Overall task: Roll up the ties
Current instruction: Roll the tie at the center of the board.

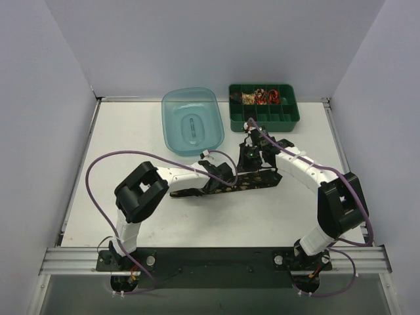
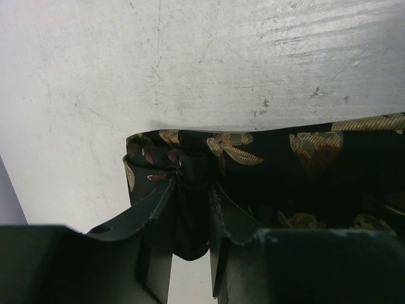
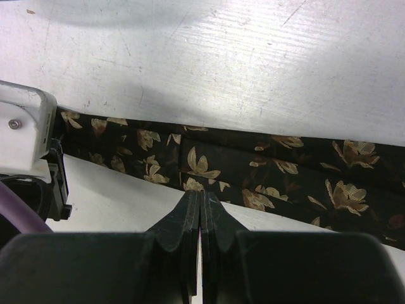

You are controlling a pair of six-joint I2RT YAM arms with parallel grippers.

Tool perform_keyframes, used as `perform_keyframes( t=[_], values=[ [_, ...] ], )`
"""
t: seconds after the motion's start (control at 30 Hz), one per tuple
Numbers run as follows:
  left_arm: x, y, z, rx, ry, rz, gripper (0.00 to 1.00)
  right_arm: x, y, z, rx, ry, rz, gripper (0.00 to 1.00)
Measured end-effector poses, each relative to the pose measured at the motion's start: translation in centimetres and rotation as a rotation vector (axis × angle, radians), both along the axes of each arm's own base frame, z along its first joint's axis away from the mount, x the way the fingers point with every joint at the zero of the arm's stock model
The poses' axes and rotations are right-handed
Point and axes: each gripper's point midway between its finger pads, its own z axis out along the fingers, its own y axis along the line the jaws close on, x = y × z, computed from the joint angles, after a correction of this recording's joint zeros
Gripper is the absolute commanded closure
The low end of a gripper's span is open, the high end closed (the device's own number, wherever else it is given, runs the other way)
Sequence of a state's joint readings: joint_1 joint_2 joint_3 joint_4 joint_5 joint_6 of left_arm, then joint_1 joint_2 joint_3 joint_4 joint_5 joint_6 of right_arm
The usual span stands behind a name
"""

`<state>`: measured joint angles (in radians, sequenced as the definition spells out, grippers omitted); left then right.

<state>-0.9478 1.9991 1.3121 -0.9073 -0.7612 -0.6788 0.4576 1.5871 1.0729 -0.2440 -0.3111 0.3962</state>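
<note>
Working on 1 tie, laid long and flat across the middle of the table, roughly left to right, just in front of the blue tub and the green tray. Pinching its doubled-over end with the left gripper: clamped on a bunched fold of cloth, seemingly the first turn of a roll, gripped tight so as not to spring open. Holding the right gripper further along the strip, fingers pressed flat together with no gap, tips at the near edge of the fabric. Not nipping the cloth; impossible to tell whether pinning it down or not touching it at all. Hence unclear, too, whether it is keeping the length straight and taut at the moment.

Woven, slightly glossy black fabric with gold-tan flowers, thin and limp, creasing softly at the fold; a narrow band with straight parallel edges. Scratched, matte white tabletop beneath, likely smooth enough for the strip to slide. Translucent, rounded tub in hard plastic. Rigid tray split into compartments, with a few small red and beige coils in the back row, apparently finished rolls; hence a fair guess at the destination for this 1
</note>
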Motion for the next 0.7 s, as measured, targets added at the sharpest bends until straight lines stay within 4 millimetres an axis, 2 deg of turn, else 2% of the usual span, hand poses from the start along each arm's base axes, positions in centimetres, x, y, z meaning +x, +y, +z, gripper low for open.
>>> perform_keyframes(
  t=[0.13,0.2,0.33,0.7],
  values=[
    [0.0,-0.2,0.0,-0.025,0.003,-0.005,0.66,0.0,0.0,0.0,0.0,0.0,0.0,1.0],
    [0.0,-0.3,0.0,-0.047,0.003,-0.003,0.58,0.0,0.0,0.0,0.0,0.0,0.0,1.0],
    [0.1,-1.2,0.0,-0.126,-0.002,0.001,0.49,0.0,0.0,0.0,0.002,0.001,0.002,1.0],
    [0.2,-3.9,0.7,-0.323,-0.019,-0.007,0.45,-0.1,0.2,0.1,0.01,0.004,0.007,1.0]
  ],
)
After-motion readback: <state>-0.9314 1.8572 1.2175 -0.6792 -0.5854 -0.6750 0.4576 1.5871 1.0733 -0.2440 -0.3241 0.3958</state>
